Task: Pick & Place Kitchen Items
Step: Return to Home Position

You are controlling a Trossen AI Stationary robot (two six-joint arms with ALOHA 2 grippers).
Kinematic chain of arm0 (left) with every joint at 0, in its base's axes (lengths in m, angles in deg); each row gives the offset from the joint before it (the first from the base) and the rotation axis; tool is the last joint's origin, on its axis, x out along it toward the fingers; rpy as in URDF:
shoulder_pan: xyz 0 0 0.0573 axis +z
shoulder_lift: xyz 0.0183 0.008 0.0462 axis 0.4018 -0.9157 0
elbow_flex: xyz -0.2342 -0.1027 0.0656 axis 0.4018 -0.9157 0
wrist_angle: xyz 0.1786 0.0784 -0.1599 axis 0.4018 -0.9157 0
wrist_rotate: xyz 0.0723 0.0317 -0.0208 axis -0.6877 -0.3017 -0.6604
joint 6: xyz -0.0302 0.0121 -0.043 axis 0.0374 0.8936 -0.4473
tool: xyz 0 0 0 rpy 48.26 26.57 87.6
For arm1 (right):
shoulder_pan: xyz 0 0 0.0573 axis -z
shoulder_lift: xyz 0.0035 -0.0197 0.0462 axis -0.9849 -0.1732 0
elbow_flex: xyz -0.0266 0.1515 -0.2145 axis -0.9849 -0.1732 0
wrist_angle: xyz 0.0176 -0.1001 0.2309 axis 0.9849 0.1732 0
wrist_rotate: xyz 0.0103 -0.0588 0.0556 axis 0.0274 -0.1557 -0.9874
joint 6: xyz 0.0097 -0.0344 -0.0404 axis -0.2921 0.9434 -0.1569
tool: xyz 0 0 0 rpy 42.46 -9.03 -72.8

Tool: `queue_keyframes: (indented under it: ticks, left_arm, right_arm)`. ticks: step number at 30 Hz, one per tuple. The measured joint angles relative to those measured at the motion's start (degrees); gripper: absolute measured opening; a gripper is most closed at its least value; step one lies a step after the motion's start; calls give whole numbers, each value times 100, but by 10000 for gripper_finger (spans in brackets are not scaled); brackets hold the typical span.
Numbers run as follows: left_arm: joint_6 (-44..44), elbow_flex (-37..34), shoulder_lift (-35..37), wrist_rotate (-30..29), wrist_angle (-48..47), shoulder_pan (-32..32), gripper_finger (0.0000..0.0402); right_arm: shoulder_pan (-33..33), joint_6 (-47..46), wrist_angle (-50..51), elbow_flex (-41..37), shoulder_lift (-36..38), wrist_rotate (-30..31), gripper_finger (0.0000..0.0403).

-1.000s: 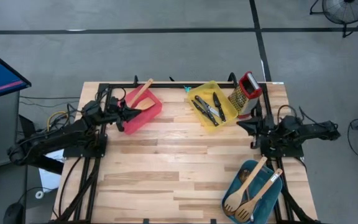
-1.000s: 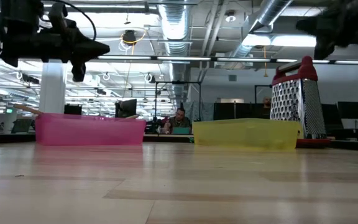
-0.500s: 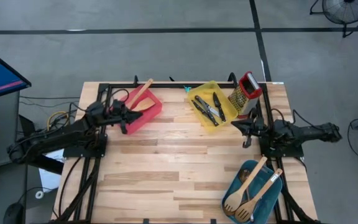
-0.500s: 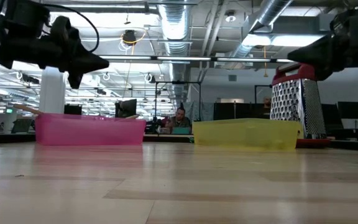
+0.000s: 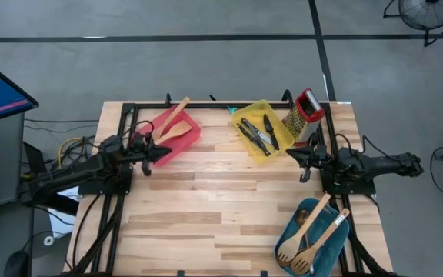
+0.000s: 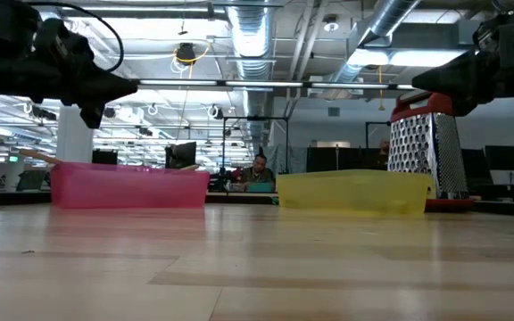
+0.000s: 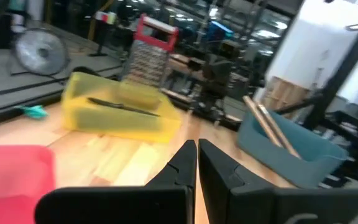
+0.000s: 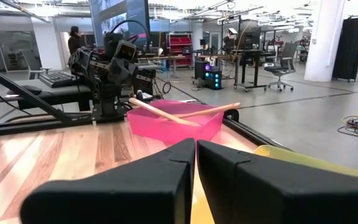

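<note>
Two pale wooden spatulas [image 5: 175,127] lie in the red tray [image 5: 191,140], one handle sticking out over its far rim; they also show in the right wrist view [image 8: 166,113]. Black-handled knives [image 5: 261,132] lie in the yellow tray [image 5: 244,115]. Wooden spoons and turners [image 5: 314,229] lie in the teal tray [image 5: 287,235]. My left gripper [image 5: 162,154] is shut and empty, in the air beside the red tray's near left corner. My right gripper [image 5: 298,158] is shut and empty, in the air near the yellow tray's near right corner.
A steel box grater [image 5: 304,114] with a red top stands at the far right, next to the yellow tray. Bare wooden table [image 5: 221,208] stretches between the trays. Black frame rails [image 5: 129,115] run along the table's edges.
My left gripper has drawn back from over the red tray toward the table's left and near edges, staying shut. My right gripper has come down a little and reached slightly toward the table's left.
</note>
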Motion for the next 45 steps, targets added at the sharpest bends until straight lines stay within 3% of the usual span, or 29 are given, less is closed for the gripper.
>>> queue_keyframes:
  ticks: [6, 15, 19, 24, 35, 45]
  left_arm:
    - [250, 0, 316, -913, -692, -209, 0]
    - [670, 0, 324, -2181, -1167, -1602, 0]
    - [922, 0, 401, -1121, -813, -2148, 1]
    - [660, 0, 426, -19, -1026, -2156, 1]
    - [787, 4, 583, -313, -1173, -1463, 1]
    - [1146, 4, 485, -646, -1213, -1421, 3]
  right_arm:
    - [0, 0, 0, 0, 0, 0, 23]
    - [0, 0, 2, -2, 0, -2, 21]
    - [0, 0, 2, -2, 0, -2, 24]
    - [0, 0, 4, -2, -1, -4, 21]
    - [0, 2, 6, -4, -2, -4, 24]
    - [0, 2, 7, -4, -2, -4, 21]
